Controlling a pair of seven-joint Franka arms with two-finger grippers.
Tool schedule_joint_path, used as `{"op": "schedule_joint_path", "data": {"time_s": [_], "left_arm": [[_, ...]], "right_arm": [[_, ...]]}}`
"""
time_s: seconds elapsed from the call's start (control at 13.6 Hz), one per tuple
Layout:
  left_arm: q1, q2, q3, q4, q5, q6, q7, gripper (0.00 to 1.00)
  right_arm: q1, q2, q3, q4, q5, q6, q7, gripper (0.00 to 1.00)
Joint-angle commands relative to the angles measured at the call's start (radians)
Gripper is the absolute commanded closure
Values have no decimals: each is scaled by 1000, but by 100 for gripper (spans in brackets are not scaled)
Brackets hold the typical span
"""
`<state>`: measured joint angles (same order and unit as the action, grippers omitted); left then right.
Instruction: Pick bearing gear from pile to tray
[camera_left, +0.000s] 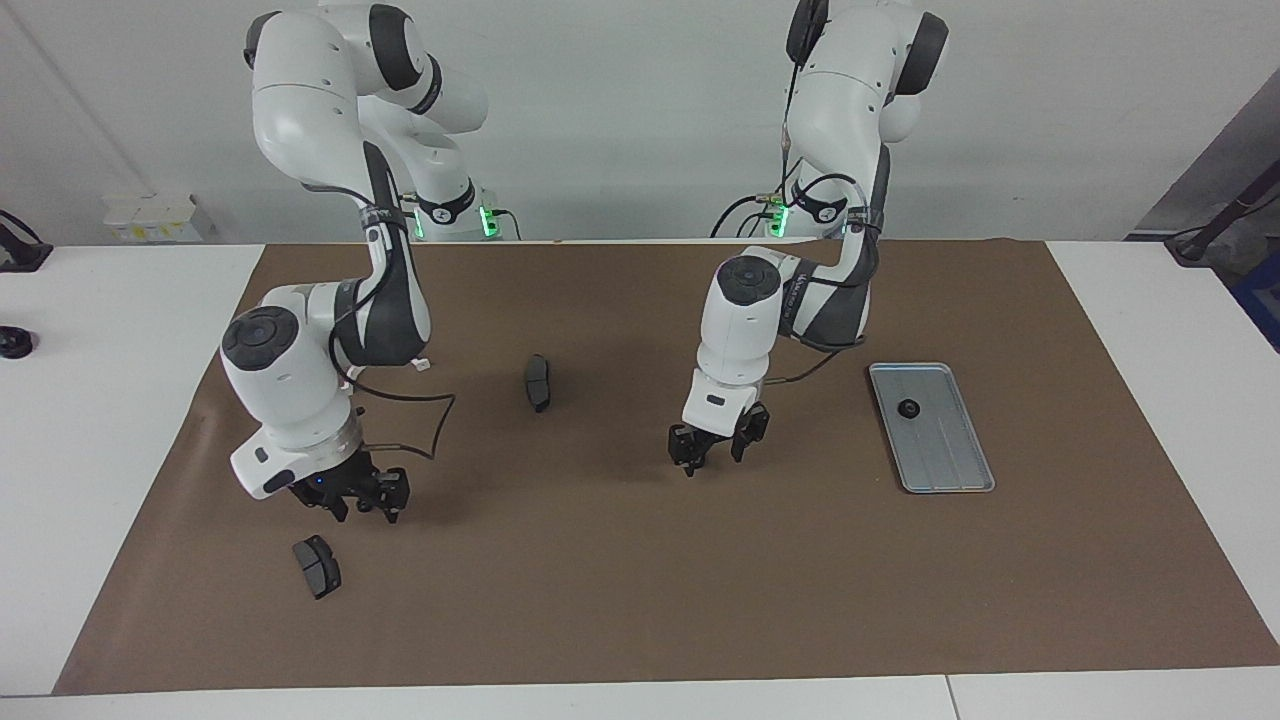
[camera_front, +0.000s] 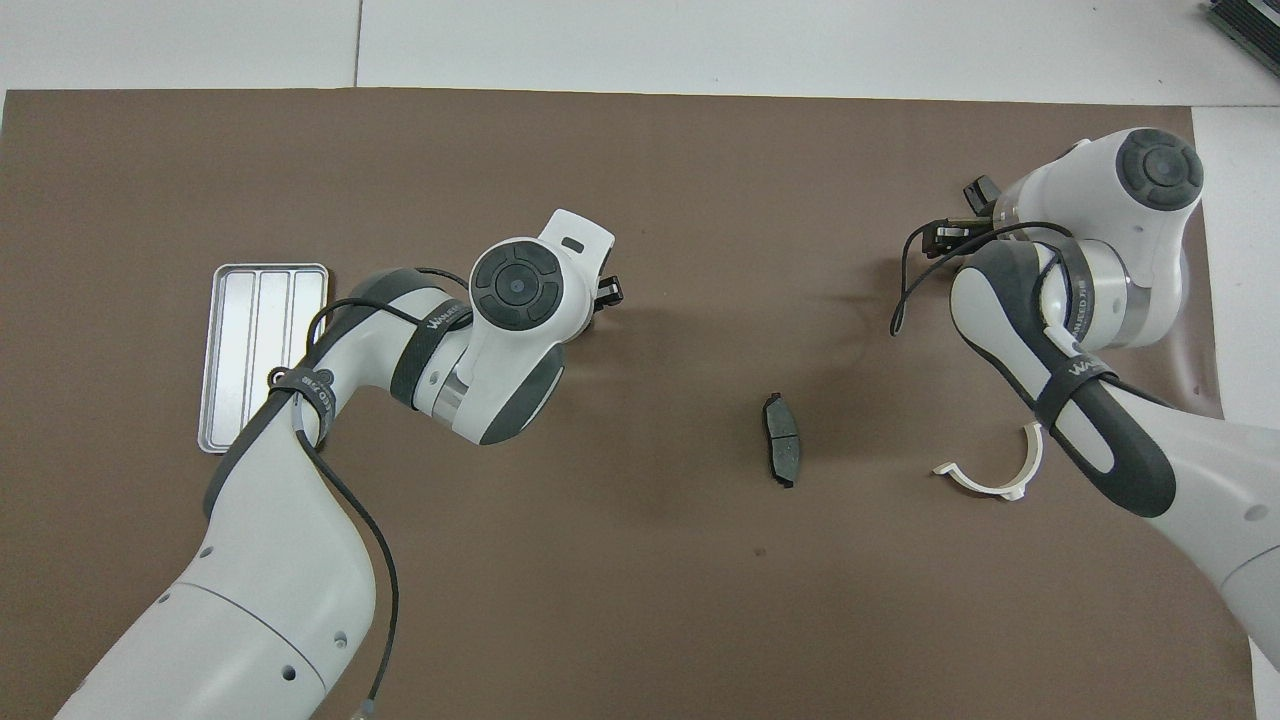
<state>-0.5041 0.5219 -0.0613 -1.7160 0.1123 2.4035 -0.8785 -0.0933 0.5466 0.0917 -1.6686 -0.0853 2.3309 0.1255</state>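
The silver tray (camera_left: 950, 470) lies toward the left arm's end of the table, with one small black round gear (camera_left: 909, 408) in its end nearer the robots. In the overhead view the tray (camera_front: 245, 340) shows, but the left arm hides the gear. What shows of the pile is a dark brake pad (camera_left: 538, 382) mid-table, a second brake pad (camera_left: 317, 566), and a white half-ring bracket (camera_front: 995, 472). My left gripper (camera_left: 715, 452) is open and empty, low over bare mat between the tray and the middle pad. My right gripper (camera_left: 358, 505) is open just above the second pad.
A brown mat (camera_left: 640, 580) covers the table. The middle brake pad (camera_front: 782, 440) lies alone between the arms. The right arm's elbow stands over the bracket. No loose gear shows on the mat.
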Motion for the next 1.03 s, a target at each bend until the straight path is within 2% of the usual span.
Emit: {"op": "schedule_joint_path", "data": {"time_s": [0.0, 0.15, 0.59, 0.66, 0.74, 0.96], "left_arm": [[-27, -26, 18, -47, 26, 23, -27, 35], [-27, -26, 18, -47, 26, 25, -27, 44], [-47, -14, 21, -40, 30, 23, -30, 45], [-44, -14, 23, -34, 39, 20, -27, 62], [-36, -11, 29, -21, 52, 14, -23, 100], [-13, -16, 29, 24, 59, -21, 6, 100]], "right_arm": [[-31, -36, 13, -56, -19, 7, -14, 40], [-34, -40, 10, -54, -39, -27, -14, 43], [-46, -42, 13, -59, -56, -28, -7, 52], [-45, -43, 13, -66, -56, -25, -4, 52], [-45, -45, 14, -72, -56, -21, -3, 55], [-42, -50, 14, -83, -56, -18, 0, 61]]}}
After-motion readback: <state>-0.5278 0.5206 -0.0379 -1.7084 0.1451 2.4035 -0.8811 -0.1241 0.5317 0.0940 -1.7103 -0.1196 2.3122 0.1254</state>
